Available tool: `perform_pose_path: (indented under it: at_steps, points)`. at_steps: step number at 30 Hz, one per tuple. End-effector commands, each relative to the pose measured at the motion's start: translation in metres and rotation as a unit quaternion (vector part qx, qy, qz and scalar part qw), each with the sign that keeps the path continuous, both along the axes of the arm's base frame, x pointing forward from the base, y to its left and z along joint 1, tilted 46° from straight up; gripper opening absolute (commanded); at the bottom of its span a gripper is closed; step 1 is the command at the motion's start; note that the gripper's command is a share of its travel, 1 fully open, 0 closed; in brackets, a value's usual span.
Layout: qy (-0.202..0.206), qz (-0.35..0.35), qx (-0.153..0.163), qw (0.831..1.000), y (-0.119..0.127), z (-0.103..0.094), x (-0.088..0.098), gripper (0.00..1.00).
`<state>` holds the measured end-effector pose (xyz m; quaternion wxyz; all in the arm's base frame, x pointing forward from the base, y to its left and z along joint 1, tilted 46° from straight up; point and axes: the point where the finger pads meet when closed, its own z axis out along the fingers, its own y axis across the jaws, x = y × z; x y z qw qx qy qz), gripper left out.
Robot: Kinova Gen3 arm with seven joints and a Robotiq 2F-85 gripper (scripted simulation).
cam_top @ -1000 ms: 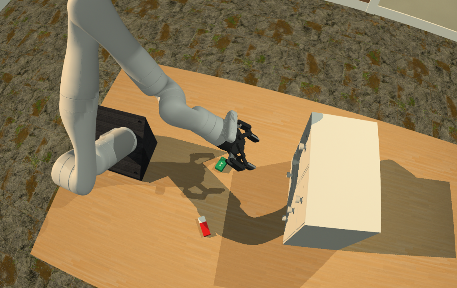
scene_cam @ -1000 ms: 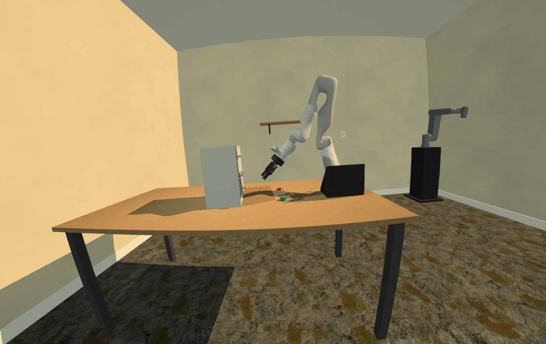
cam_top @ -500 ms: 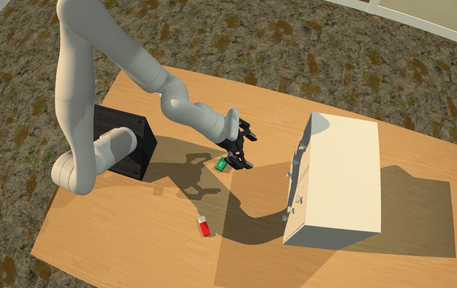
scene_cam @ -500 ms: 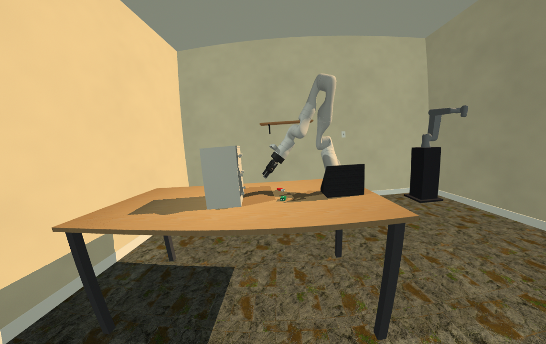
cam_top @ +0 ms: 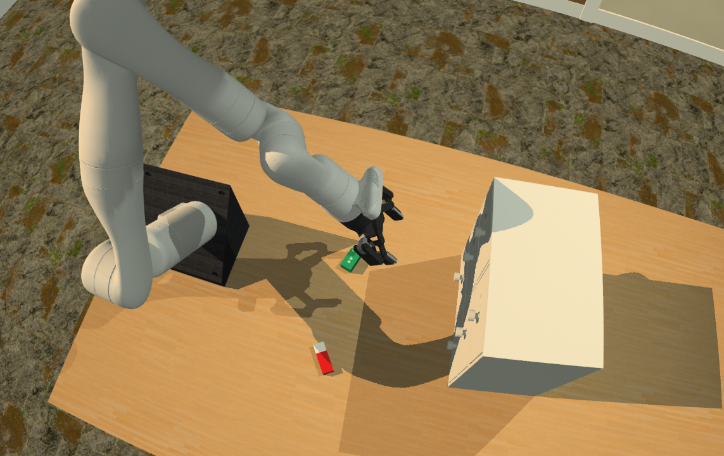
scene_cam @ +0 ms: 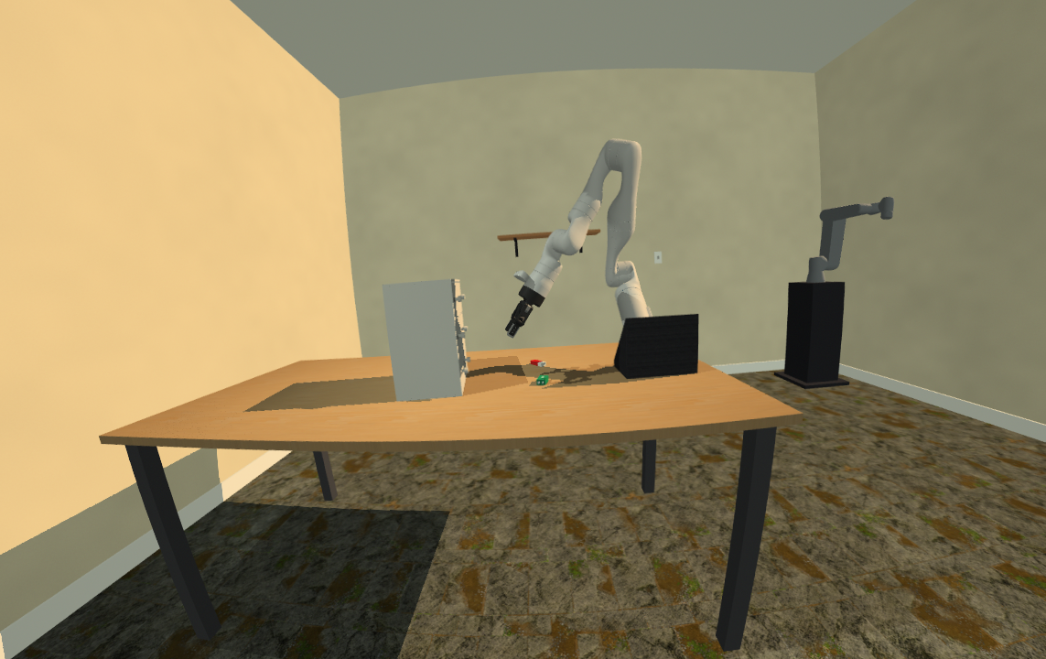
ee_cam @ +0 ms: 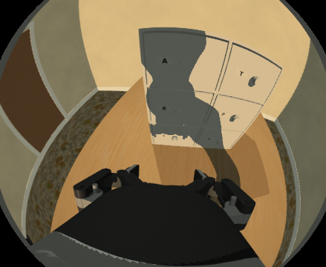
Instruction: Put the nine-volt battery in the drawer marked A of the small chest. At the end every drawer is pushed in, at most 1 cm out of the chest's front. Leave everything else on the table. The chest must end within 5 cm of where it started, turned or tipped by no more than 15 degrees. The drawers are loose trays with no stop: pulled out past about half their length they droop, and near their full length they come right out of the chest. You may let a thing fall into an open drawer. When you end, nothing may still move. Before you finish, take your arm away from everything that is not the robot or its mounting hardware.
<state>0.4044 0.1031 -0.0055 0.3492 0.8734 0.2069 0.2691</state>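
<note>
Green and box-shaped, the nine-volt battery (cam_top: pixel 349 259) (scene_cam: pixel 542 379) lies on the wood-grain table (cam_top: pixel 211 351) (scene_cam: pixel 428 426) (ee_cam: pixel 107 130), outside the chest. Above the table, the black two-finger gripper (cam_top: pixel 393 236) (scene_cam: pixel 512 329) (ee_cam: pixel 166 173) hangs with its fingers spread fully wide and nothing between them. From the battery in the top view, the tall cream-white chest (cam_top: pixel 545 272) (scene_cam: pixel 424 340) (ee_cam: pixel 207 78) stands upright at three o'clock, well apart; the small red-and-white block (cam_top: pixel 323 359) (scene_cam: pixel 537 361) lies between six and seven o'clock, and the dark wedge-shaped mount (cam_top: pixel 234 227) (scene_cam: pixel 662 344) sits between nine and ten. On the chest's front in the wrist view, the pale drawer marked A (ee_cam: pixel 170 74) is at eleven o'clock, looks pushed in, and is largely in shadow; the sunlit drawer marked T (ee_cam: pixel 253 63) is at one o'clock.
</note>
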Motion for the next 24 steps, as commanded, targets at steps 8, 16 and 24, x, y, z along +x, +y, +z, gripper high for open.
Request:
perform_pose_path:
  at_steps: [8, 16, 24]
  points:
    - [0.022, -0.023, 0.002, 0.999, 0.011, 0.007, -0.005, 1.0]
    - [0.043, -0.045, -0.003, 0.998, 0.015, 0.012, -0.011, 1.0]
    - [0.068, -0.072, -0.01, 0.995, 0.021, 0.019, -0.018, 1.0]
